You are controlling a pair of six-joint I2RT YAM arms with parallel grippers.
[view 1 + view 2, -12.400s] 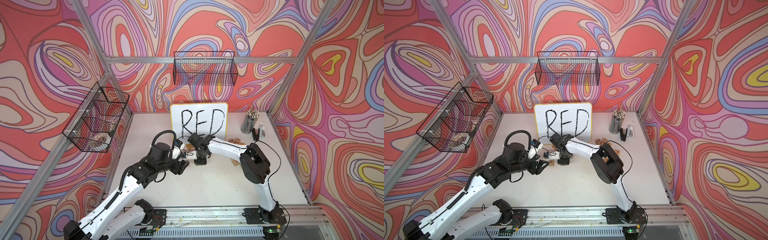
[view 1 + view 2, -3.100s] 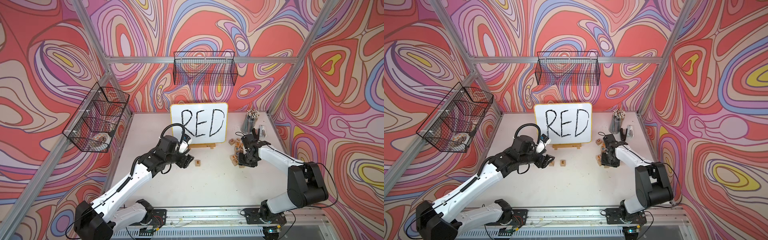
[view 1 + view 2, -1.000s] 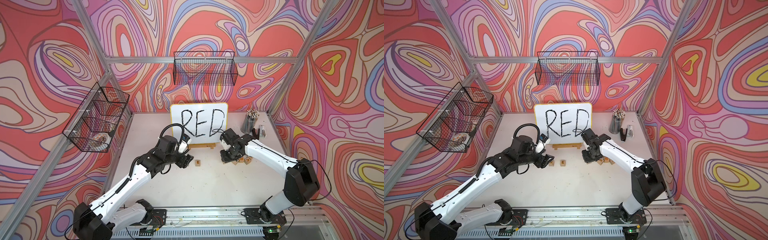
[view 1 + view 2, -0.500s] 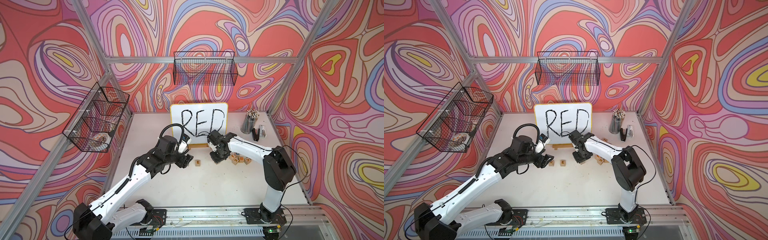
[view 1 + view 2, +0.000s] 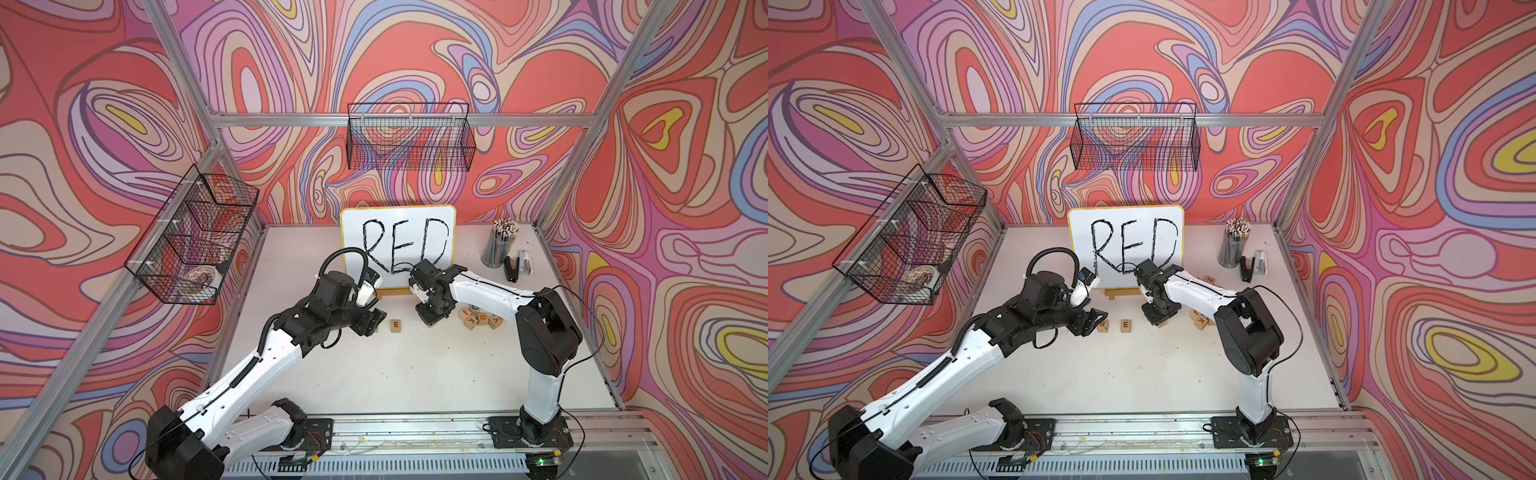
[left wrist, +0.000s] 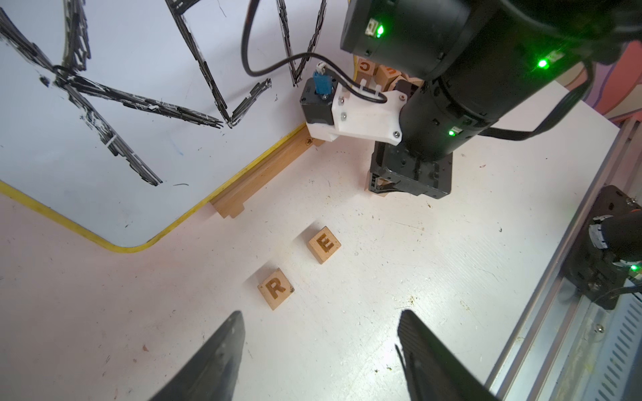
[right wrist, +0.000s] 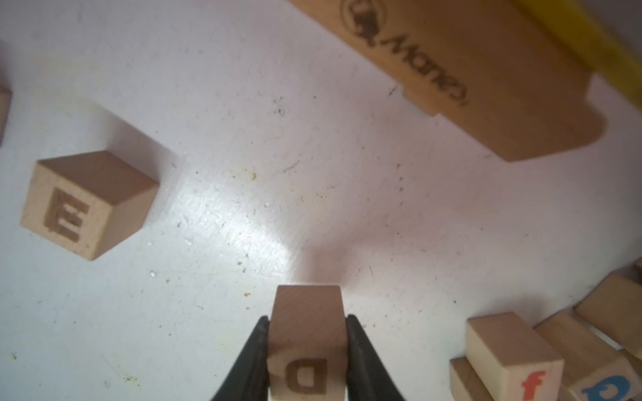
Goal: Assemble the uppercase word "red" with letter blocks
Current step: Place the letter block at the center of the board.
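Two letter blocks lie side by side on the white table in front of the board: R and, to its right, E. My left gripper hovers open just beside the R block, with nothing between its fingers. A third letter block, showing an orange-brown D, is clamped in my right gripper, which is shut on it. It hangs low over the table a short way to the right of the E block, apart from it.
The white board with handwritten RED stands on a wooden foot right behind the blocks. A pile of spare letter blocks lies to the right. A pencil cup and stapler stand at the back right.
My right arm has swung left, away from the block pile, carrying the D block toward the E block. The left arm has stayed still.
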